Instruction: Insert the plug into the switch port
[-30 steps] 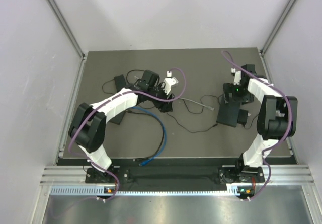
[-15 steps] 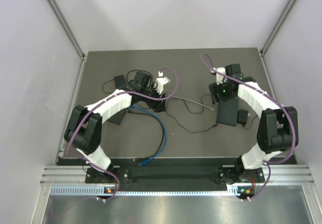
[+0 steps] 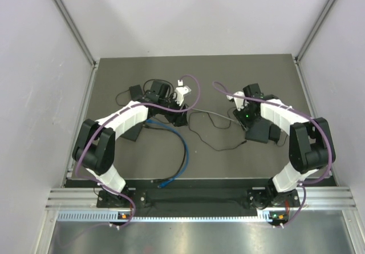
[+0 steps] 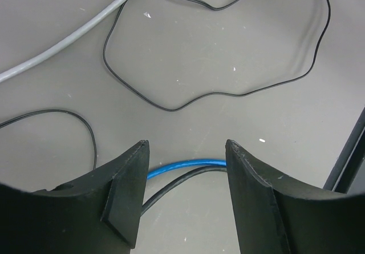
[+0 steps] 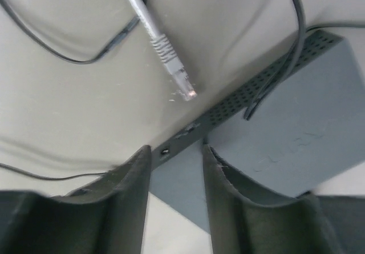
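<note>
The plug (image 5: 175, 74), a grey network connector on a grey cable (image 3: 212, 115), lies loose on the mat a short way from the switch's perforated side. The switch (image 5: 288, 131) is a dark flat box (image 3: 261, 130). My right gripper (image 5: 177, 154) hovers over the switch's near corner, jaws narrow but apart, nothing between them. It sits at the switch's left edge in the top view (image 3: 244, 121). My left gripper (image 4: 185, 151) is open above a blue cable (image 4: 181, 166) and a black one, holding nothing (image 3: 175, 116).
Thin black wires (image 4: 228, 93) loop across the mat between the arms. The blue cable (image 3: 183, 148) curves toward the front edge. A small black adapter (image 3: 278, 134) lies right of the switch, and another black box (image 3: 136, 90) lies behind the left arm.
The right arm has moved a short way left to the switch's left corner, and its jaws have narrowed a lot. The left gripper has shifted slightly left.
</note>
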